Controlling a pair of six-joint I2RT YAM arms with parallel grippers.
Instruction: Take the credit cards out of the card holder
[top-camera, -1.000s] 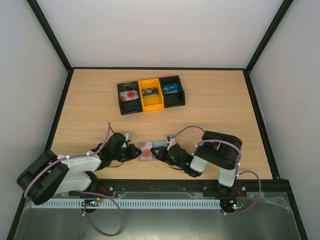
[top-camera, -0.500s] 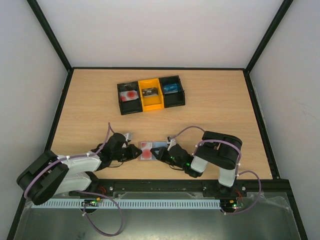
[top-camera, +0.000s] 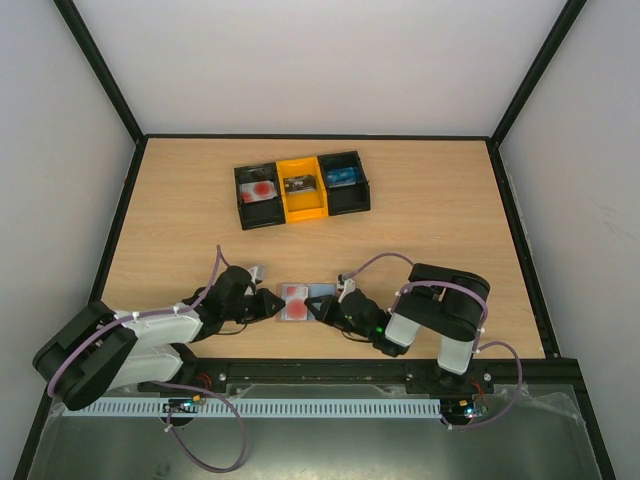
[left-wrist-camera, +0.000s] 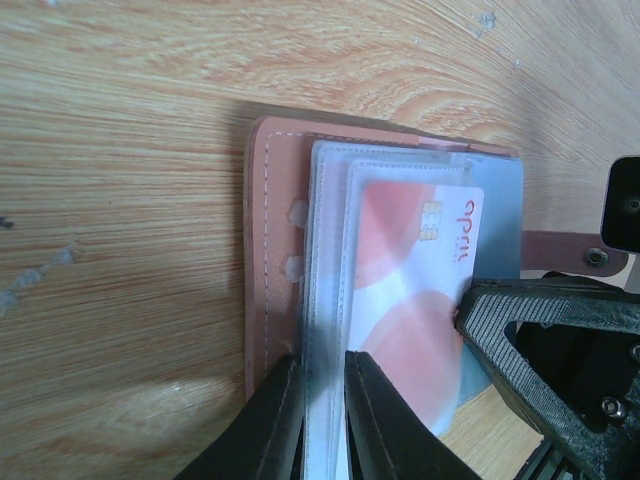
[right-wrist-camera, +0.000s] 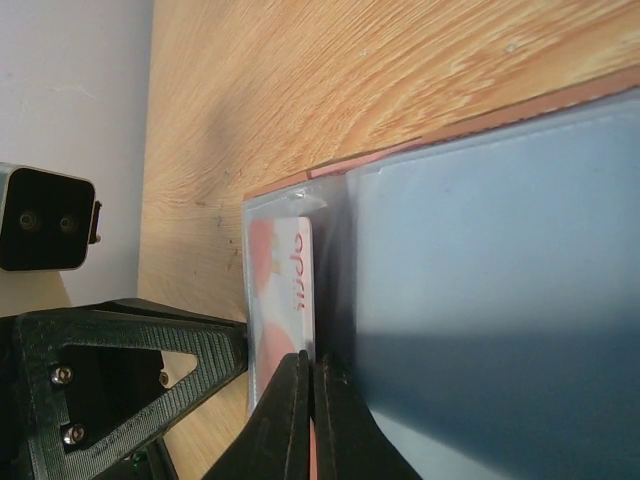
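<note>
Black fingers (left-wrist-camera: 285, 425) of the left gripper (left-wrist-camera: 320, 362) are standing slightly apart over the edge of a clear inner sleeve of the card holder (left-wrist-camera: 268, 250). The card holder is lying open and flat on the wooden table (top-camera: 430, 220), near its front edge and between the two arms. Its pinkish-brown cover is showing along the left side in the left wrist view. A pale card (left-wrist-camera: 415, 290) with red round marks is sitting in that sleeve, and a blue-grey panel is spreading out to its right. Further right, the right gripper (right-wrist-camera: 311, 358) is meeting the card's edge. Its fingers (right-wrist-camera: 285, 420) are standing almost together, with the thin card running into the slit between them. Beyond, well apart from the holder, a black-and-yellow tray (top-camera: 304, 212) is sitting mid-table.
</note>
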